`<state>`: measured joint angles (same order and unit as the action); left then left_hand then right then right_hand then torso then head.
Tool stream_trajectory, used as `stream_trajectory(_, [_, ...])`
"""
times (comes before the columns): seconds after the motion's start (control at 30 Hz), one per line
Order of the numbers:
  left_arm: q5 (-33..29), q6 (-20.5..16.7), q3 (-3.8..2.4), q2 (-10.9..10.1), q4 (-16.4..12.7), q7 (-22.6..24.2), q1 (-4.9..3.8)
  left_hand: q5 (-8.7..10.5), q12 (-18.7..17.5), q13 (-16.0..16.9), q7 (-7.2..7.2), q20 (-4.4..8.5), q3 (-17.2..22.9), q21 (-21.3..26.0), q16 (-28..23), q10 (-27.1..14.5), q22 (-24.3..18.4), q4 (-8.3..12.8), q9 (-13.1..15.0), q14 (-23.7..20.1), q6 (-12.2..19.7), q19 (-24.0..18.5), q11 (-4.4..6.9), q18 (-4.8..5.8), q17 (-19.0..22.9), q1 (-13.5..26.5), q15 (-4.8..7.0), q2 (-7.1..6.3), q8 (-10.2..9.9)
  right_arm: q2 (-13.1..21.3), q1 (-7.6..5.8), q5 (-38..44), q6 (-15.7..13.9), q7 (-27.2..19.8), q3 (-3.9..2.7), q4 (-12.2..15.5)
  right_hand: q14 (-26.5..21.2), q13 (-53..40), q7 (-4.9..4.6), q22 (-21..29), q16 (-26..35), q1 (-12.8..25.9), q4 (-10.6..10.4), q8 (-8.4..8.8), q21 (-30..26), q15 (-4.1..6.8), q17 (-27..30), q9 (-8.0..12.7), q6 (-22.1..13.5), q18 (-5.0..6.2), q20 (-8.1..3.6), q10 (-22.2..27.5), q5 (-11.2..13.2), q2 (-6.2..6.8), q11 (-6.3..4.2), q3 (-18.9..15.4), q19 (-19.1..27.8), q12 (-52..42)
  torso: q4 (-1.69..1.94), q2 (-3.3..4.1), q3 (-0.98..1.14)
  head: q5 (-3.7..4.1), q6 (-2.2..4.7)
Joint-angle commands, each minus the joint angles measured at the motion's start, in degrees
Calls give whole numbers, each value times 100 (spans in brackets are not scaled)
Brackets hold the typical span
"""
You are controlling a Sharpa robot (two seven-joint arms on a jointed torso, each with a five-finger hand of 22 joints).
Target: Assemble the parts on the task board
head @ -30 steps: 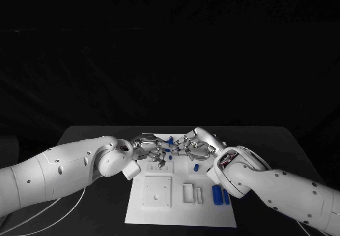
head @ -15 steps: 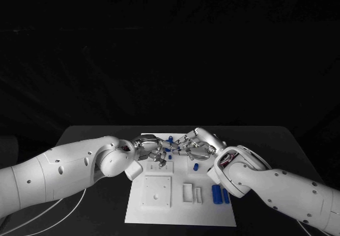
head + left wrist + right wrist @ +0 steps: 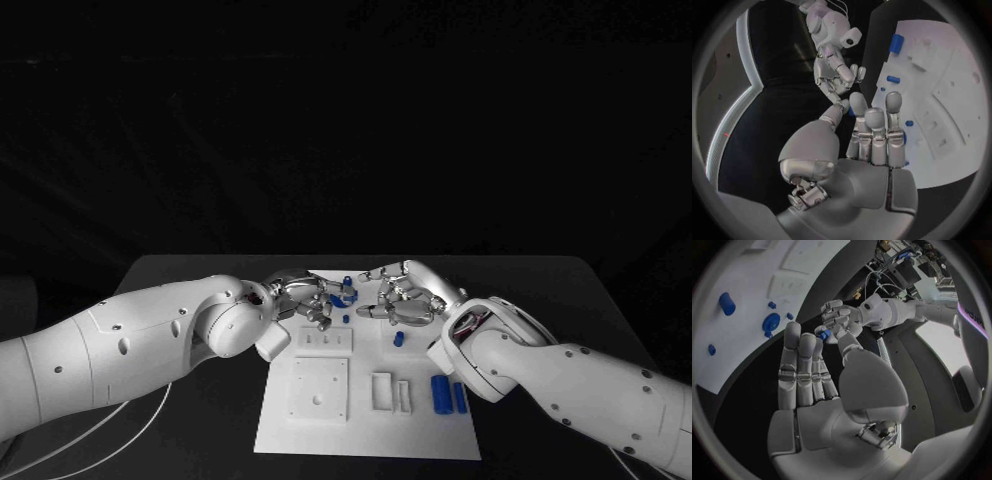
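Where the head view looks down, the black counter [image 3: 188, 280] carries the white task board [image 3: 368, 430] at its middle.

- Left hand [image 3: 300, 298]: over the board's far edge, pinching a small blue part [image 3: 340, 296].
- Right hand [image 3: 404, 298]: just beside it across that part, fingers apart, holding nothing.
- Short blue peg [image 3: 400, 339]: upright near the board's middle.
- Two long blue cylinders [image 3: 440, 394]: lying side by side along the board's right edge.

Left wrist view:
- Left hand [image 3: 870, 150]: fingers bent and close together, thumb bent towards them, the small blue part [image 3: 852, 113] showing between thumb tip and finger.
- Right hand [image 3: 837, 75]: near the left thumb tip, fingers loosely spread.
- Task board [image 3: 942, 75]: beyond the fingers.

Right wrist view:
- Right hand [image 3: 811, 385]: fingers extended, thumb apart from them.
- Left hand [image 3: 842, 317]: curled on the small blue part [image 3: 824, 334], just beside the right fingertips.
- Task board [image 3: 748, 270]: bearing a round blue piece [image 3: 771, 322].
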<state>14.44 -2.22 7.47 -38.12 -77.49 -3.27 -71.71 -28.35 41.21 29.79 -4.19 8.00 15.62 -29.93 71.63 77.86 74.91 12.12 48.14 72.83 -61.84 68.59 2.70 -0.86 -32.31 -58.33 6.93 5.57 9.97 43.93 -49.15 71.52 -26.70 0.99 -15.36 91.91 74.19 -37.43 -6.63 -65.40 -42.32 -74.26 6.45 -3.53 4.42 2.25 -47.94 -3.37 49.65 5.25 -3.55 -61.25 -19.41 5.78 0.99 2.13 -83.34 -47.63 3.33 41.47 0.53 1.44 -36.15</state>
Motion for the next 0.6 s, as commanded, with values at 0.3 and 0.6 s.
stream_trajectory(0.3, [1395, -982, -3, 60, 73, -435, -9, -88, 14, -55, 513, 16, 336, -57, 83, -46, 103, 359, -29, 44, -854, -15, 208, -3, 45, -55, 24, -65, -81, 280, 5, -680, -26, -406, -286, -106, -72, 140, -45, 172, -20, -122, -88, 20, -9, -13, 78, 4, 128, 56, 31, 78, -364, -15, 35, -176, 28, -68, -12, -11, 1, -45, -30])
stream_trajectory(0.6, [2151, -1606, 134, 199, 169, -1114, -75, -362, -145, -141, 569, 41, 350, -94, 172, 385, 95, 358, -57, 402, -1287, 159, 241, -43, -386, -78, 66, -237, -573, 378, -118, -1004, -6, -509, -711, -602, -63, 215, -78, 161, -55, -69, 68, 14, 18, -19, 105, -4, 342, 83, 42, 70, -508, -100, 51, -122, 19, -90, -27, -83, 5, -43, -142])
